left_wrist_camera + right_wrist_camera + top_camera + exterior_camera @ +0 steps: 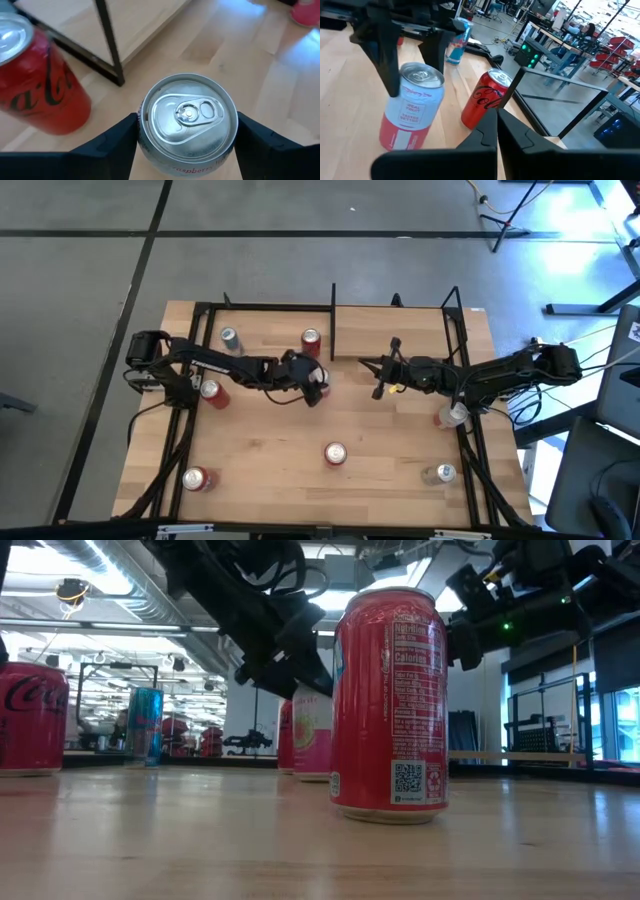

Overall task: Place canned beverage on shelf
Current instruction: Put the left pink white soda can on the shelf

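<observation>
My left gripper (312, 385) holds a pink-and-white can (187, 117) at the table's middle, just in front of the shelf (270, 325), a wood-floored bay with black posts and a black divider (332, 320). The held can also shows in the right wrist view (412, 107) and in the low view (312, 730). A red cola can (311, 340) and a blue-silver can (230, 338) stand on their bases on the table, left of the shelf. My right gripper (497, 132) is shut and empty, to the right of the held can and pointing at it. My left gripper pinches the can's upper side wall (142, 135) just below the rim, one finger (117, 137) on each of two opposite sides. The fingers (387, 60) come from above, slanting down. The can stands about upright; its base rests on the table.
A red can (390, 705) stands at the table's near middle (335, 453). More red cans stand at the left (212, 392) and near left (197, 478). Silver cans stand at the right (452, 415) and near right (440, 473). Black frame rails run along both table sides.
</observation>
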Robot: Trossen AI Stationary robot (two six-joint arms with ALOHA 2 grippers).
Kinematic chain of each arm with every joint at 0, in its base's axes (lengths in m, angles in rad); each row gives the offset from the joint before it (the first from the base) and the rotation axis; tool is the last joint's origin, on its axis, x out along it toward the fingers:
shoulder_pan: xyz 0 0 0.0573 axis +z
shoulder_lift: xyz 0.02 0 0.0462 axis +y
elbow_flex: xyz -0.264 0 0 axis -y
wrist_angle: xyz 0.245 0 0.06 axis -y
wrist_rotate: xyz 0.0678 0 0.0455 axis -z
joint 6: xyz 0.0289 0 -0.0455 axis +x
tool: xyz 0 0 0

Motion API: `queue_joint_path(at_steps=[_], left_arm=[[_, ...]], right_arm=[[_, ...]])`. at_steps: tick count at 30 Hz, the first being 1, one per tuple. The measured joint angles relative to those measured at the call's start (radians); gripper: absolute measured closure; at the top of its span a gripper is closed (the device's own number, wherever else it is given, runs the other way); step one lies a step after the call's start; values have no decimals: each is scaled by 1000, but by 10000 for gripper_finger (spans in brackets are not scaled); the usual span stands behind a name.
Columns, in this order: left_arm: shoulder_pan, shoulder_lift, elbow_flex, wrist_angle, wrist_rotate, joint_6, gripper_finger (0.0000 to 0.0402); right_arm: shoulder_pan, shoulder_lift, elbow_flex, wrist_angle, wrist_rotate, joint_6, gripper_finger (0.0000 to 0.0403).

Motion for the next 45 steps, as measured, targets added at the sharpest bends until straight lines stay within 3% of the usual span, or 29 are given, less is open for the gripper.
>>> queue_joint_path(at_steps=[6, 12, 18, 25, 28, 33, 38, 42, 45], left_arm=[[-2, -1, 1, -10, 7, -9, 157], [-2, -1, 5, -4, 74, 22, 114], [-13, -42, 47, -51, 155, 131, 75], [-10, -102, 76, -137, 152, 227, 69], [5, -123, 80, -172, 166, 337, 68], [43, -118, 78, -191, 380, 552, 68], [84, -110, 77, -162, 410, 677, 68], [110, -103, 78, -125, 527, 704, 68], [115, -83, 78, -116, 551, 731, 68]], right_arm=[[0, 0, 0, 7, 0, -2, 400], [0, 0, 0, 8, 0, -3, 400], [0, 0, 0, 1, 0, -2, 400], [0, 0, 0, 0, -5, 10, 400], [0, 0, 0, 3, -59, 31, 400], [0, 1, 0, 6, -134, 33, 400], [0, 1, 0, 8, -130, 47, 400], [0, 1, 0, 8, -130, 54, 400], [0, 1, 0, 5, -133, 67, 398]])
